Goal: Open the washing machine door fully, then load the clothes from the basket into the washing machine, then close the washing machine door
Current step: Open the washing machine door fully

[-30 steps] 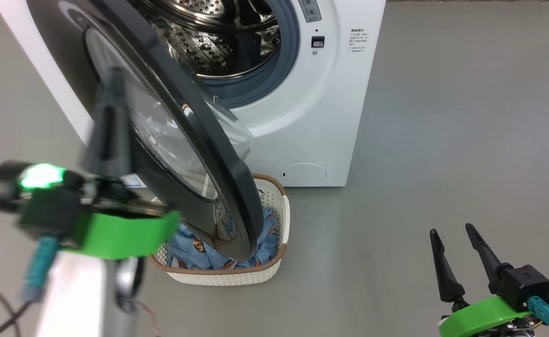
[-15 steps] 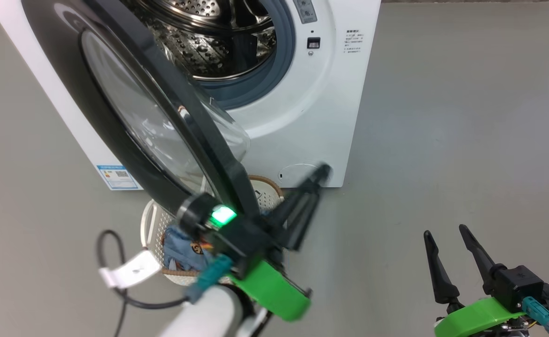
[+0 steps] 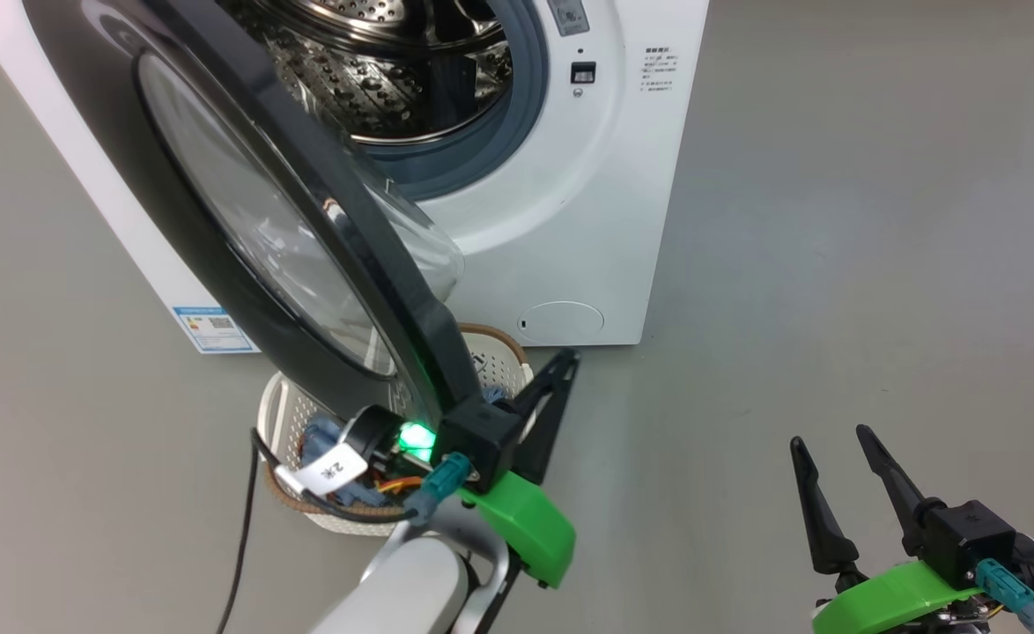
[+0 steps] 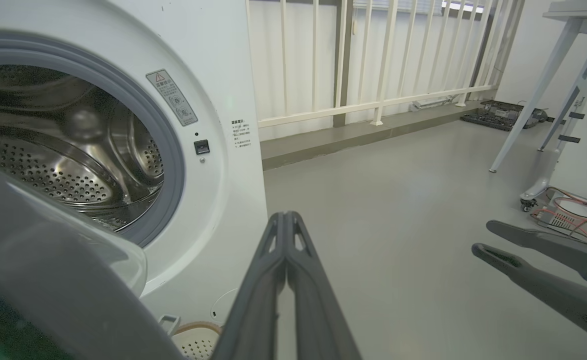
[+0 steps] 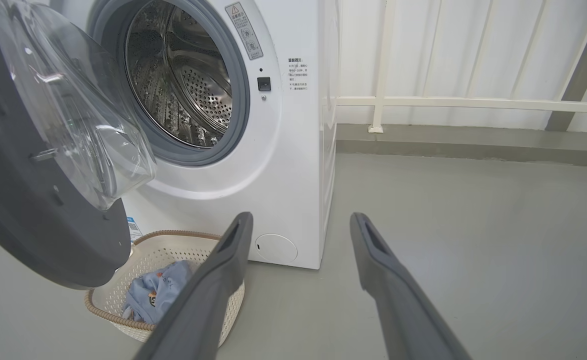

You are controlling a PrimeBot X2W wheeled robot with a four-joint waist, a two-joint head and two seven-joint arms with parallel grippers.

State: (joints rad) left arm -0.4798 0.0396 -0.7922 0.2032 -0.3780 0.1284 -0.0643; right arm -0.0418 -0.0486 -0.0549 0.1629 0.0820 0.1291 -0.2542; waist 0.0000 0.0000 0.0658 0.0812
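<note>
The white washing machine [image 3: 587, 194] stands with its steel drum [image 3: 376, 79] exposed. The washing machine door [image 3: 306, 264], a black ring around a glass bowl, is swung partway out and hangs over the basket [image 3: 276, 414]. The cream basket [image 5: 173, 250] sits on the floor against the machine's front, with the light blue clothes [image 5: 156, 295] inside. My left gripper [image 3: 564, 359] is shut on nothing, just right of the door's lower edge and beside the basket, fingers pointing toward the machine [image 4: 233, 200]. My right gripper [image 3: 830, 436] stands open and empty over the floor at the lower right.
A round filter cap [image 3: 561, 319] and a blue sticker [image 3: 213, 328] sit low on the machine's front. Grey floor stretches to the right. A white railing [image 4: 373, 75] runs behind, and a table's legs [image 4: 538, 100] and cables [image 4: 578, 210] are far right.
My left arm has swung from the door's left side across to the right of its lower edge, staying shut. The camera shifted a little. The right gripper has kept its place.
</note>
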